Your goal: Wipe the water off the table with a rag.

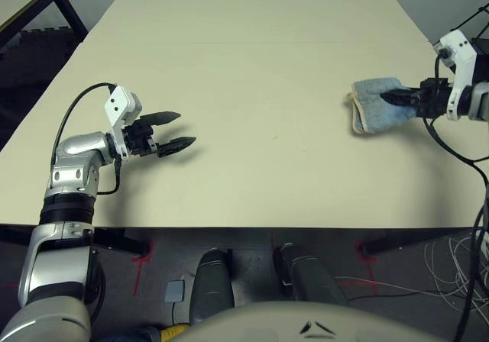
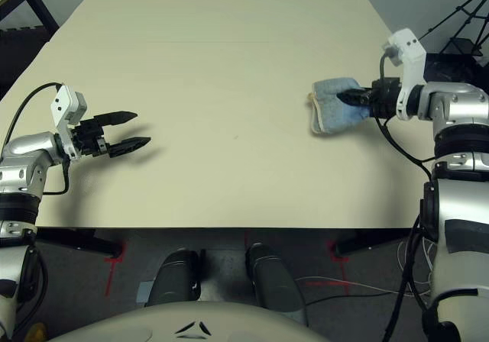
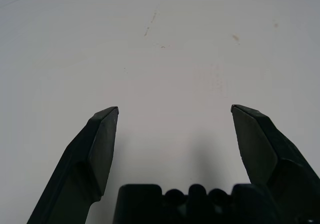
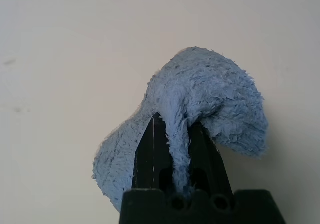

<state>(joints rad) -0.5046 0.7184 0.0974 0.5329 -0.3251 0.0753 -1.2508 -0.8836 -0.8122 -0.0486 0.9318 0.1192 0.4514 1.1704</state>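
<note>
At the right of the frame, the right pincer [image 1: 403,96] is clamped on a fold of the light blue fuzzy terry rag with a cream-white edge [image 1: 373,105], which is held above the large pale cream-beige worktop [image 1: 252,67] near its right edge. At the left of the frame, the left pincer [image 1: 174,130] hovers low over the worktop with its two black fingers [image 3: 100,149] spread wide apart, gripping nothing. A few small amber-brown specks and a thin streak [image 3: 150,25] mark the surface beyond those fingers, well apart from the rag.
</note>
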